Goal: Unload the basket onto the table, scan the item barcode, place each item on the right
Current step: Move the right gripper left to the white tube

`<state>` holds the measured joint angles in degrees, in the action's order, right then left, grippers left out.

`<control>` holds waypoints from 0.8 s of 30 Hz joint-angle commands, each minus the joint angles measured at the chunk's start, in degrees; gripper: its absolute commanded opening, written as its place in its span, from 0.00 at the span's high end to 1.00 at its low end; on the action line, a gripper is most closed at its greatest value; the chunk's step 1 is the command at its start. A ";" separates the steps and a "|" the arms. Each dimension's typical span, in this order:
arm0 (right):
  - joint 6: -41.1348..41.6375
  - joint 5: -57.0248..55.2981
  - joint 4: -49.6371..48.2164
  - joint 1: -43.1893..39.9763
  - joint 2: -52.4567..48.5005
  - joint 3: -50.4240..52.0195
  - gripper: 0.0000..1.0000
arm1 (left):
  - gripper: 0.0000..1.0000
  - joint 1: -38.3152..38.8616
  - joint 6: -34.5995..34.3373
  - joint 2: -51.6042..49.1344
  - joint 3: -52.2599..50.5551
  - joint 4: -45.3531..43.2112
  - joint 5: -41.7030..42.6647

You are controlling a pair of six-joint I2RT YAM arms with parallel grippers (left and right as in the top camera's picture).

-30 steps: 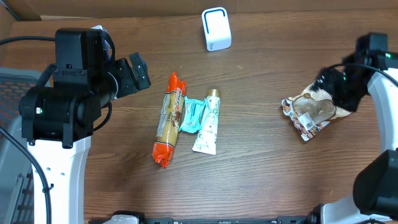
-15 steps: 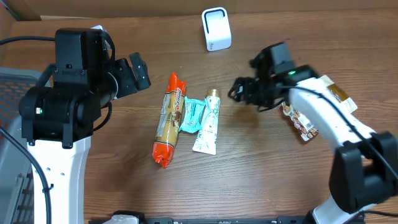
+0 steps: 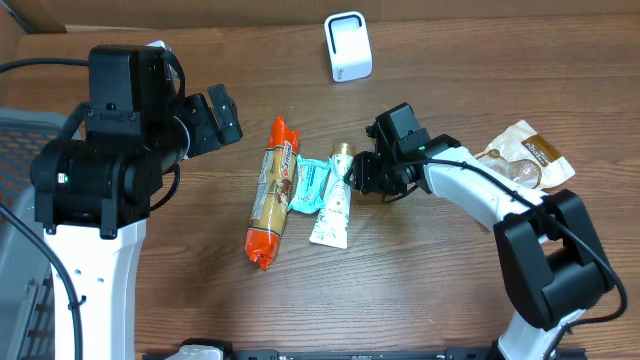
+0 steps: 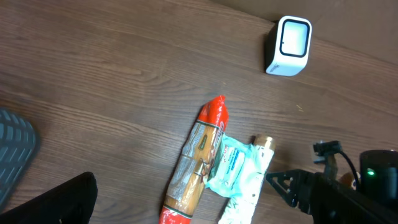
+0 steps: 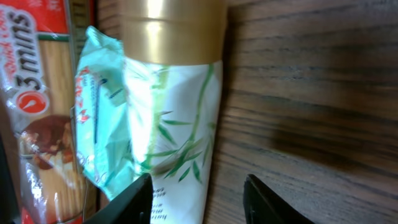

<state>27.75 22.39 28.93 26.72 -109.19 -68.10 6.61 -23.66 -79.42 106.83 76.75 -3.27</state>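
The tube (image 3: 334, 205), white with a gold cap, lies near the middle of the wooden surface (image 3: 430, 290) in the overhead view. A teal packet (image 3: 311, 185) touches its left side, and a long noodle pack (image 3: 270, 200) lies just beyond that. The right fingers (image 3: 356, 172) sit just beside the tube's cap end. A snack bag (image 3: 525, 155) lies well apart to the right, and the white scanner (image 3: 347, 46) stands at the far edge. The left fingers (image 3: 222, 112) hang spread wide and empty, left of the noodle pack. From the left wrist, the tube (image 4: 244, 202) shows past the packet (image 4: 231, 168), with the right fingers (image 4: 283, 183) near its right edge. From the right wrist, the fingers (image 5: 134, 199) stand partway apart, gripping nothing. One tip is over the tube (image 5: 180, 106) and the other over bare wood.
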 commanded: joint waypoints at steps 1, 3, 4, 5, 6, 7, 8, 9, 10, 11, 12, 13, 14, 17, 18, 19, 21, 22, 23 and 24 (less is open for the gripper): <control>0.79 -0.42 -1.33 0.72 -2.12 0.39 0.53 | 0.00 -0.24 -0.37 -0.09 0.94 -0.07 -0.31; 0.79 -0.44 -3.26 2.03 -3.28 0.44 0.53 | 0.00 -0.22 -0.37 -0.09 0.94 -0.07 -0.31; 0.79 -0.44 -3.58 2.29 -3.43 0.44 0.53 | 0.01 -0.22 -0.37 -0.09 0.94 -0.07 -0.31; 0.79 -0.44 -3.96 2.60 -3.58 0.44 0.51 | 0.00 -0.22 -0.37 -0.07 0.94 -0.07 -0.31; 0.79 -0.44 -4.22 2.86 -3.69 0.44 0.48 | 0.00 -0.22 -0.37 -0.09 0.94 -0.07 -0.31; 0.79 -0.22 -4.26 2.89 -3.67 0.44 0.42 | 0.01 -0.24 -0.37 -0.09 0.94 -0.07 -0.31; 0.72 0.37 -4.48 2.89 -3.65 0.42 0.37 | 0.01 -0.22 -0.37 -0.09 0.94 -0.07 -0.31; 0.17 1.86 -4.55 2.82 -3.43 0.26 0.30 | 0.01 -0.24 -0.37 -0.09 0.94 -0.07 -0.31; -1.27 3.69 -4.44 2.54 -3.26 -0.11 0.25 | 0.00 -0.22 -0.37 -0.09 0.94 -0.07 -0.31; -2.40 5.40 -4.09 2.23 -2.89 -0.59 0.21 | 0.00 -0.22 -0.37 -0.09 0.94 -0.07 -0.31; -2.69 6.54 -3.50 1.88 -2.40 -1.11 0.19 | 0.01 -0.22 -0.37 -0.09 0.94 -0.07 -0.31; -2.69 7.10 -3.06 1.57 -1.97 -1.51 0.17 | 0.00 -0.22 -0.37 -0.09 0.94 -0.07 -0.31; -2.71 7.72 -2.71 1.20 -1.38 -1.95 0.16 | 0.01 -0.22 -0.37 -0.09 0.94 -0.07 -0.31; -2.75 8.44 -3.17 0.68 -0.81 -2.12 0.14 | 0.00 -0.22 -0.37 -0.09 0.94 -0.07 -0.31; -2.78 8.37 -3.39 0.68 -0.94 -2.10 0.16 | 0.01 -0.22 -0.37 -0.09 0.94 -0.07 -0.31; -3.45 8.37 -3.72 0.72 -1.20 -2.01 0.17 | 0.01 -0.22 -0.37 -0.09 0.94 -0.07 -0.31; -4.24 7.78 -4.92 1.46 -1.95 -1.60 0.22 | 0.00 -0.22 -0.37 -0.09 0.94 -0.07 -0.31; -4.22 7.21 -5.86 1.97 -2.40 -1.20 0.25 | 0.00 -0.22 -0.37 -0.09 0.94 -0.07 -0.31; -4.22 6.91 -6.84 2.43 -2.97 -0.79 0.27 | 0.01 -0.22 -0.37 -0.07 0.94 -0.07 -0.31; -4.20 6.69 -7.74 2.89 -3.50 -0.39 0.30 | 0.00 -0.22 -0.37 -0.09 0.94 -0.07 -0.31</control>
<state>24.69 29.19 23.38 28.01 -112.03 -68.47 6.59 -23.66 -79.42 106.83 76.75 -3.27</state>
